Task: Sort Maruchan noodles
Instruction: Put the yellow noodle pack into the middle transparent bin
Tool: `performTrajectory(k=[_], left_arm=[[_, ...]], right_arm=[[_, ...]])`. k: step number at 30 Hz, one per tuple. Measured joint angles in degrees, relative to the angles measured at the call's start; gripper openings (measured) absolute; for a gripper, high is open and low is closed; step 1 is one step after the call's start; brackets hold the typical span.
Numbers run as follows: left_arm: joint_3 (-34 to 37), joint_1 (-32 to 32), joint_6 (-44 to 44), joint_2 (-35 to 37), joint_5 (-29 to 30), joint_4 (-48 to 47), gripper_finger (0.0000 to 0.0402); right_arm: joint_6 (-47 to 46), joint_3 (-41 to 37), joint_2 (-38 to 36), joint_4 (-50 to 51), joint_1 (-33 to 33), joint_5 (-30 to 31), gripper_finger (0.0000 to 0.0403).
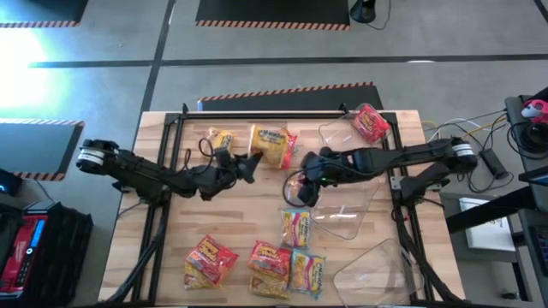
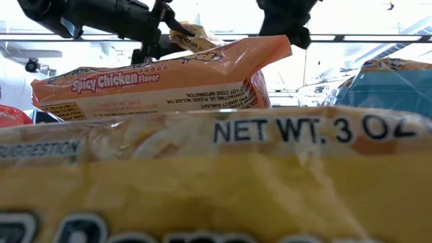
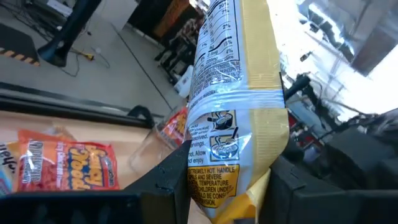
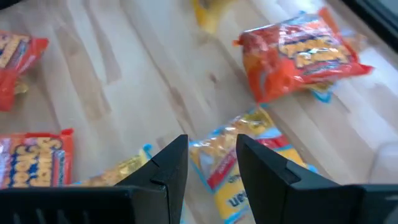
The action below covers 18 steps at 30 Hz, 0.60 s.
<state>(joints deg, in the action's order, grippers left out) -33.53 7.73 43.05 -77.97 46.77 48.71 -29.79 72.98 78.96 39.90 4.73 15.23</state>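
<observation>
Yellow packet (image 3: 233, 118) clamped upright between the left gripper (image 3: 227, 186) jaws, lifted off the table (image 1: 171, 248). Right gripper (image 4: 211, 162) jaws parted, holding nothing, hovering above a blue-yellow packet (image 4: 239, 168); red packet (image 4: 295, 53) beyond.

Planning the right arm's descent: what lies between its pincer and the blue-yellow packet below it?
Nothing: in the right wrist view, the right pincer hangs open over the blue-yellow packet.

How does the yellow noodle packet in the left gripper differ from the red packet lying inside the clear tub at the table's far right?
The yellow packet is clamped between the left gripper's fingers and held off the table; the red packet lies loose in the clear tub, untouched. One is yellow, the other red. Both are flat, crinkly plastic packets.
</observation>
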Motion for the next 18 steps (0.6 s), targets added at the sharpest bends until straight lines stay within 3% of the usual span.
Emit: performTrajectory(k=[4, 9, 15, 18], left_arm=[[1.9, 0.0, -1.9, -0.1, 0.6, 6.8, 0.0111], [2.5, 0.0, -6.8, -0.2, 0.3, 12.8, 0.0111], [2.2, -0.3, -14.1, -0.3, -4.4, 20.5, 0.0111], [2.2, -0.7, -13.4, -0.3, -5.9, 22.4, 0.0111]], right_arm=[[-0.3, -8.7, -5.8, -15.2, -0.5, 0.7, 0.0128], [-2.7, -19.8, -10.4, -40.9, -2.7, -3.4, 0.0128], [-9.9, -28.1, -10.5, -64.4, -7.6, -15.3, 0.0130], [-12.9, -29.3, -9.8, -70.1, -10.0, -20.4, 0.0141]])
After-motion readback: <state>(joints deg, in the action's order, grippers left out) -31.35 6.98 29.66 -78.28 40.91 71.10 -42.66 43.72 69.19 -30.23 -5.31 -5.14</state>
